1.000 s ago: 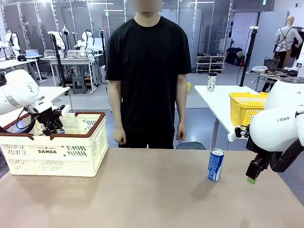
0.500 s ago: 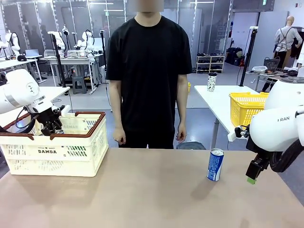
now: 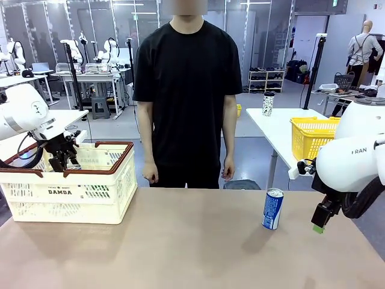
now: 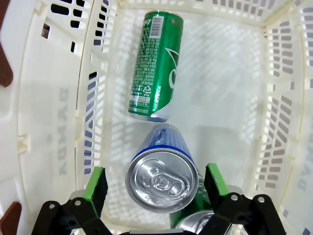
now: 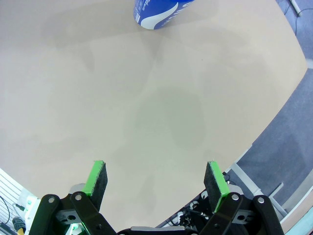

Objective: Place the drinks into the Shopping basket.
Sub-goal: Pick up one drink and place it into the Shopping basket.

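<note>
Room: open lab hall with more tables behind; a person (image 3: 187,90) in a black T-shirt stands at the far edge of the worktop (image 3: 180,253), arms hanging.
Shopping basket: cream lattice with a reddish-brown rim (image 3: 72,201), at the worktop's left end, towards the far edge.
Basket contents: a green can (image 4: 155,66) lies on its side on the basket floor. A blue can (image 4: 164,171) points its silver top at the left wrist camera. Under its lower right side, part of a third can (image 4: 195,220) shows green with a silver top. Whether the blue can stands or leans on it cannot be told.
Left gripper: down inside the basket (image 3: 60,161), jaws spread wide (image 4: 155,182). The blue can sits between the green pads, clear of the left one and just beside the right one; nothing is pinched.
Second blue can: upright (image 3: 272,209) on the worktop's right half, near the far edge.
Right gripper: hangs near the worktop's right edge (image 3: 319,221), jaws spread with nothing between them (image 5: 155,178). The second blue can (image 5: 156,12) is well ahead of its fingers.
Writing: "DAMDA" (image 3: 59,192) on the basket's near wall; "FRAN" on the right arm; a barcode and fine print on the green can, too small to read.
Side table: a bright yellow basket (image 3: 313,135) behind, to the right.
</note>
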`<state>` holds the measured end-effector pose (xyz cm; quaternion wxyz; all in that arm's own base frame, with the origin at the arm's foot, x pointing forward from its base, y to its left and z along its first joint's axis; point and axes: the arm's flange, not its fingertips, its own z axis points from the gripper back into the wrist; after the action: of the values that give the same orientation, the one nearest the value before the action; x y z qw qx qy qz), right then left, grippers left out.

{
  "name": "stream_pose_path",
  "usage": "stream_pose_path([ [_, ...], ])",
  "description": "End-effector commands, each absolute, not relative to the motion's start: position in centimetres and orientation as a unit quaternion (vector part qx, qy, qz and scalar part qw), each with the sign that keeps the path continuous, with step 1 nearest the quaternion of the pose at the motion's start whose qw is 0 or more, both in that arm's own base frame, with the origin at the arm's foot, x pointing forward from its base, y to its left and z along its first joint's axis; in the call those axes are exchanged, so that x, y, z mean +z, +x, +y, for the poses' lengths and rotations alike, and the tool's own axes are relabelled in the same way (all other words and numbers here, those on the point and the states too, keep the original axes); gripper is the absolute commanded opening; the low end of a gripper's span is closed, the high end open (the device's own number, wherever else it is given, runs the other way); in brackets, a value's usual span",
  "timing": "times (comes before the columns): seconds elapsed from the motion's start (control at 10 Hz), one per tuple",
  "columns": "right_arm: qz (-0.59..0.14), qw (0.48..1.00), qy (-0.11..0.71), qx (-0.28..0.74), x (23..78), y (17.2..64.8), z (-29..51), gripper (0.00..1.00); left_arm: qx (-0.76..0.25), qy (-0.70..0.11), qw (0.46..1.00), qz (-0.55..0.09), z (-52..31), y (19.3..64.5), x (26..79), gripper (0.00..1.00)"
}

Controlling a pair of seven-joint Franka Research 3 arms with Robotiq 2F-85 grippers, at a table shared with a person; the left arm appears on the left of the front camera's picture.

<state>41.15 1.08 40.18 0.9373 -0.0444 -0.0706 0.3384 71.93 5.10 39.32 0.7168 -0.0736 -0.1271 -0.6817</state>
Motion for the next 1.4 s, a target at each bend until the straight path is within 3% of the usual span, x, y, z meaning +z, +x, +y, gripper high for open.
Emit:
stream_pose_path([
  [0.0,-0.071,0.938,-0.043,0.335,40.1,41.1,1.1,1.0,-0.684,-0.073,0.716,-0.119,4.7,71.7,40.8,1.0],
  [1.0,-0.071,0.938,-0.043,0.335,40.1,41.1,1.1,1.0,-0.682,-0.075,0.716,-0.127,5.0,71.9,39.4,1.0],
  [1.3,-0.071,0.938,-0.043,0.335,40.1,41.1,1.1,1.0,-0.7,-0.032,0.7,-0.135,3.2,70.5,42.9,1.0],
])
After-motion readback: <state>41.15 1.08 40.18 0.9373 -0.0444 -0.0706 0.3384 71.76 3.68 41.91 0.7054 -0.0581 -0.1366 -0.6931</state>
